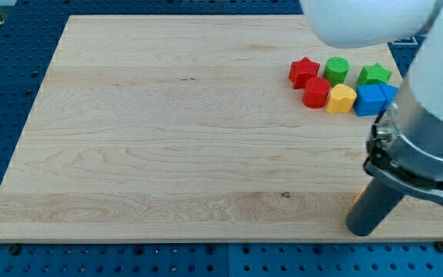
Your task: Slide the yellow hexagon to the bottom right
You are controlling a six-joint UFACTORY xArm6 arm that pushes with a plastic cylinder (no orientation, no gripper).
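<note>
My tip rests on the wooden board near its bottom right corner. A small yellow-orange sliver shows at the rod's left edge; most of it is hidden behind the rod, so I cannot tell its shape. A yellow block, heart-like in outline, sits in the cluster at the view's upper right, far above the tip.
The upper right cluster holds a red star, a green cylinder, a green star, a red block and two blue blocks, one partly behind the arm. The arm's body covers the right edge.
</note>
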